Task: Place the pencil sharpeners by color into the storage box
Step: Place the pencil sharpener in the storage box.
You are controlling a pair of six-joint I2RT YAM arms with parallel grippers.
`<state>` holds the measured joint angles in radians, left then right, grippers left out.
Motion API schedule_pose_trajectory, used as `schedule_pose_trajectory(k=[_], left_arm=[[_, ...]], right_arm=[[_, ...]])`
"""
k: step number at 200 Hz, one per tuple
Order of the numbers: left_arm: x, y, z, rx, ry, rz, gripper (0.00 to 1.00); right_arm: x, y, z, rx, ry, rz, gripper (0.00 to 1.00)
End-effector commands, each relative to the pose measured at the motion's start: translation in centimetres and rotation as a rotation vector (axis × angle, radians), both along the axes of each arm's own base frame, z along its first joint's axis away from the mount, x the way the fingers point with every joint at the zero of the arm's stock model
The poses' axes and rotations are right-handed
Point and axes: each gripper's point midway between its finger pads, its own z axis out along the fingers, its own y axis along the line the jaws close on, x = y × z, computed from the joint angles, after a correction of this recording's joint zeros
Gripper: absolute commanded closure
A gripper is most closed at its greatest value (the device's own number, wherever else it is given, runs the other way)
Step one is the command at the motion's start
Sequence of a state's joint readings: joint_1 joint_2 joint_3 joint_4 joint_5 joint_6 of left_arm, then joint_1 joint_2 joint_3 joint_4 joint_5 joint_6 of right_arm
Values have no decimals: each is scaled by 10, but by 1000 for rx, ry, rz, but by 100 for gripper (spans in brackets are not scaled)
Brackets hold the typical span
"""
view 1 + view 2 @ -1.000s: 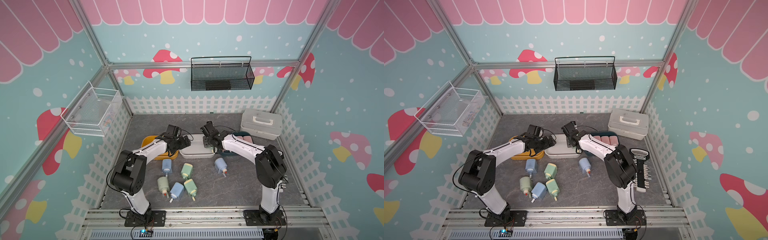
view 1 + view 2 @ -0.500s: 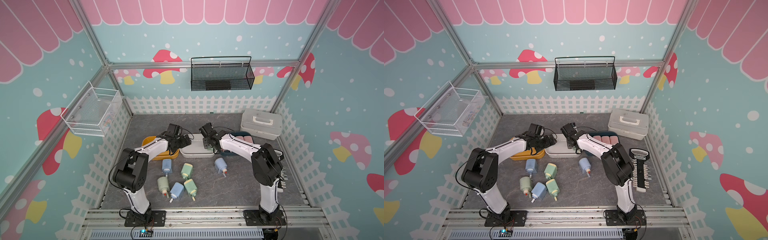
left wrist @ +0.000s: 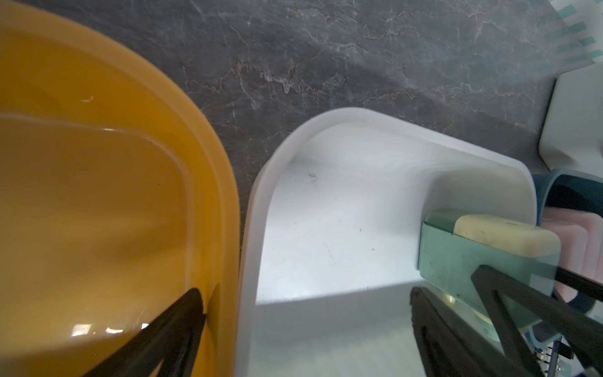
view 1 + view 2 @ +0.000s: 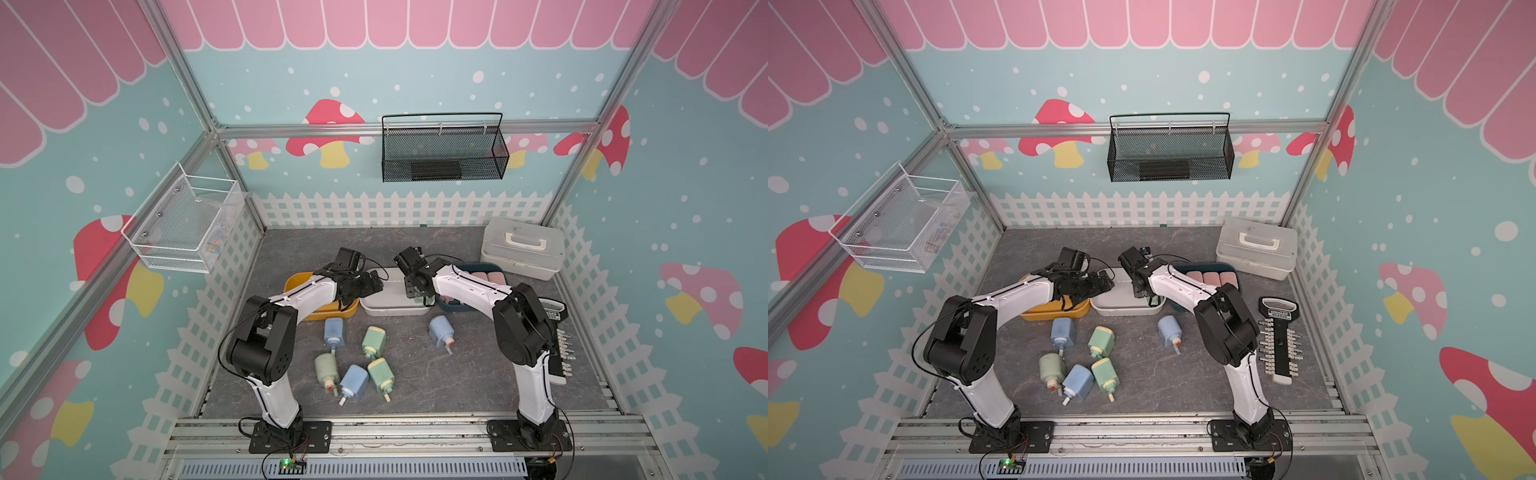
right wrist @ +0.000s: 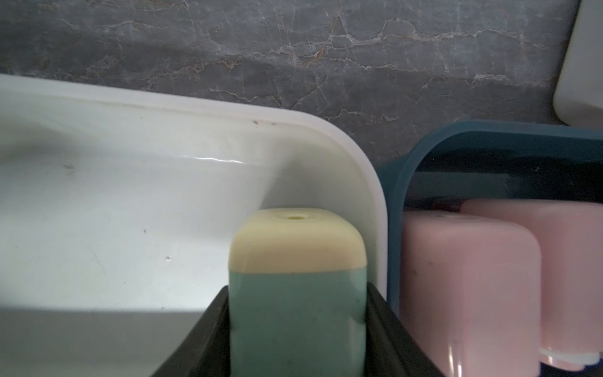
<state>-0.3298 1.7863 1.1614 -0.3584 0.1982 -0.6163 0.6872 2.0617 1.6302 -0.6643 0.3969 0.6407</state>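
In both top views the right end effector (image 4: 417,291) (image 4: 1144,291) reaches down into the right-hand end of the white tray (image 4: 390,309) (image 4: 1125,309). The left end effector (image 4: 374,280) (image 4: 1104,282) hangs spread over that tray's other end, beside the yellow tray (image 4: 295,282). Three blue and three green sharpeners lie loose on the tabletop (image 4: 415,374), nearer the arm bases. The pink pencil sharpeners (image 4: 486,276) sit in the dark blue tray (image 4: 451,306).

The left wrist view shows the left end effector (image 3: 310,342) empty, its fingers wide apart. The green pencil sharpener (image 3: 473,261) stands well off at the white tray's far end.

In the right wrist view the right end effector (image 5: 297,290) pinches the green pencil sharpener (image 5: 293,261) by its flanks. Its long axis runs in line with the fingers, cream cap leading. It sits in the tray corner, just beside the end wall that borders the dark blue tray (image 5: 424,143). Whether it touches the tray floor I cannot tell. The release probably turns on staying clear of that wall.
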Motion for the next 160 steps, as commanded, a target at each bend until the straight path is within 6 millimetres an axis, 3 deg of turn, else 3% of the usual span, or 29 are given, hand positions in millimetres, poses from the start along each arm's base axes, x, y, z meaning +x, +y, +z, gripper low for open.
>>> schedule_pose_trajectory(k=[1, 102, 160], left_arm=[[1, 0, 7, 28, -19, -23, 1], [1, -2, 7, 22, -14, -31, 1], [-4, -5, 12, 18, -18, -45, 1]], right_arm=[[-2, -18, -5, -81, 20, -49, 63], [-1, -20, -9, -107, 43, -44, 48], [-1, -18, -4, -99, 38, -32, 26]])
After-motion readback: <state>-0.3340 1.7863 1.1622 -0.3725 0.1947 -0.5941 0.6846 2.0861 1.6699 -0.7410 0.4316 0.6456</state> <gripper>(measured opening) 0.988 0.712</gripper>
